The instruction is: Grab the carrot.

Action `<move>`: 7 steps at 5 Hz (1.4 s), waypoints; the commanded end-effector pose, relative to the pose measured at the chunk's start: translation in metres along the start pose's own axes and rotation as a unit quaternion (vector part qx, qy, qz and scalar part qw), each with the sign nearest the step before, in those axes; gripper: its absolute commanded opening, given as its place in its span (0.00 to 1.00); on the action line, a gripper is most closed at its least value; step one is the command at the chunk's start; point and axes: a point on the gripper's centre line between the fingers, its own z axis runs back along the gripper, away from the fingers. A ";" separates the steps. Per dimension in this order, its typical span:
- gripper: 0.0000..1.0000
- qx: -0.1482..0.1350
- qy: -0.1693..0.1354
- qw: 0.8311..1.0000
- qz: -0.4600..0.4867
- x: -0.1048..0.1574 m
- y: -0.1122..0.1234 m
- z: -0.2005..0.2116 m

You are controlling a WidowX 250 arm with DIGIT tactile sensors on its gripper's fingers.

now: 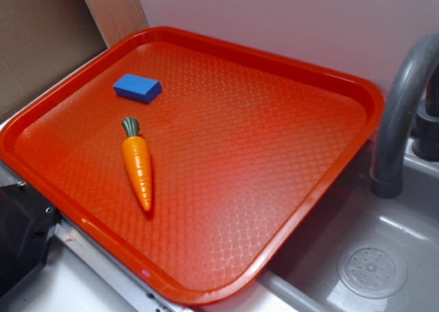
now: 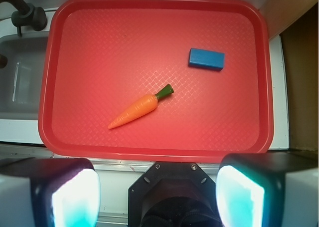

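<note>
The glossy orange plastic toy carrot (image 1: 138,162) lies mid-tray on the red textured plastic tray (image 1: 288,175); a blue rectangular block (image 1: 138,87) sits nearer one corner; the gripper (image 2: 158,194) hangs spread, empty.

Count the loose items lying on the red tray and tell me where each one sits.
2. The carrot lies near the middle of the tray, green top toward the blue block. The block sits apart from it, nearer the tray's corner. Nothing looks hidden.
</note>
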 end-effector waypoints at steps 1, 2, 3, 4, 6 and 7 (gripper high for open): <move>1.00 0.000 0.000 1.000 0.000 0.000 0.000 0.000; 1.00 0.020 -0.021 0.995 0.091 0.004 -0.006 -0.014; 1.00 0.042 -0.029 0.987 0.154 0.013 -0.010 -0.034; 1.00 0.036 -0.038 0.959 0.278 0.026 -0.011 -0.066; 1.00 0.051 -0.064 0.928 0.363 0.047 -0.010 -0.130; 1.00 0.070 -0.053 0.932 0.353 0.049 -0.014 -0.159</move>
